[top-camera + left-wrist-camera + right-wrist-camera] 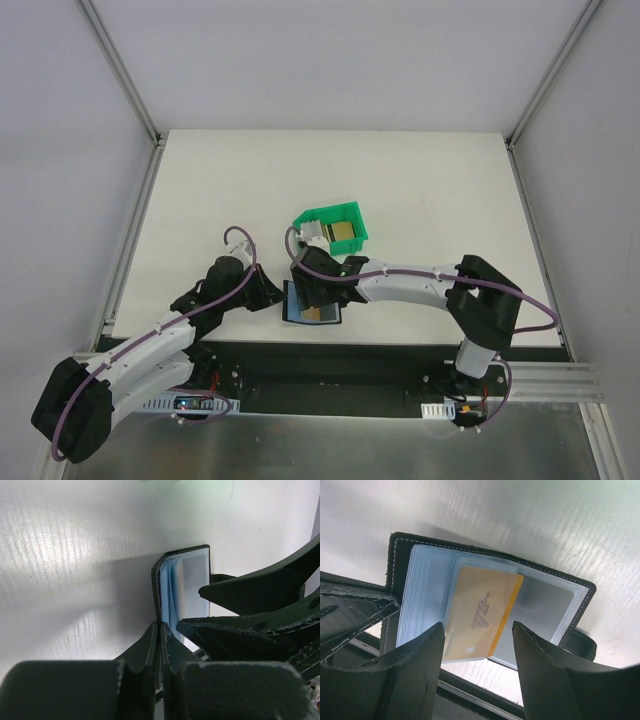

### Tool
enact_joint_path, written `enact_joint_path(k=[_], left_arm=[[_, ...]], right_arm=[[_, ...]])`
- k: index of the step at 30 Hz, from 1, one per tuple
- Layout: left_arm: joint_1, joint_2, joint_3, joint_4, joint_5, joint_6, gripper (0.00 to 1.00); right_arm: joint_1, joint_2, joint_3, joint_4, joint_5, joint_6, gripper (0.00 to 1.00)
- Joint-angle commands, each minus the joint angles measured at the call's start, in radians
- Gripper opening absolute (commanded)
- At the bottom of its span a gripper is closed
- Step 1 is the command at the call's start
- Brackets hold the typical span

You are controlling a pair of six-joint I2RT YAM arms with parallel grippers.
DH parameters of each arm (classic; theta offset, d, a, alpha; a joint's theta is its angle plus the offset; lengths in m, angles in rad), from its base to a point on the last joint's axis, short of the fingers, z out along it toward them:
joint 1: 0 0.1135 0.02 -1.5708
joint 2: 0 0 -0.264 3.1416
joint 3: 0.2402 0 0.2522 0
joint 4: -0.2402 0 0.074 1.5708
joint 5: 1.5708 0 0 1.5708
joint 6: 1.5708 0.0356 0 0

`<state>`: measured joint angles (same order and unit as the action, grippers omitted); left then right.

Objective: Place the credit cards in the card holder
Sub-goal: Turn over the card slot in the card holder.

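Observation:
The black card holder [295,309] lies open near the table's front edge, its bluish sleeves [427,580] facing up. My left gripper [274,296] is shut on the holder's left cover [161,627], which stands up on edge [185,575]. A gold credit card [482,612] marked VIP sits partly inside a sleeve, with its near end sticking out. My right gripper [477,630] hovers over that end, open, one finger on each side of the card. The right finger stands clear of the card. More credit cards, one gold [344,234] and one white [316,232], lie in the bin.
A green open-fronted bin [350,212] stands just behind the holder, mid-table. My right gripper's fingers [240,587] crowd the right side of the left wrist view. The table's front edge and a metal rail [400,352] run close below the holder.

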<state>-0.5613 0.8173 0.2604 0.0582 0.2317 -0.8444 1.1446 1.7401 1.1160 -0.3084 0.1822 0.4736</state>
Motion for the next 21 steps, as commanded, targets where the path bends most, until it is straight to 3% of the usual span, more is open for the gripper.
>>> enact_joint_path(k=[1, 21], left_arm=[[0.008, -0.007, 0.030, 0.008, 0.015, 0.022, 0.00], [0.008, -0.001, 0.026, 0.008, 0.011, 0.021, 0.00]], right_arm=[[0.009, -0.056, 0.042, -0.093, 0.080, -0.020, 0.59], [0.023, -0.100, 0.071, -0.186, 0.140, -0.027, 0.51]])
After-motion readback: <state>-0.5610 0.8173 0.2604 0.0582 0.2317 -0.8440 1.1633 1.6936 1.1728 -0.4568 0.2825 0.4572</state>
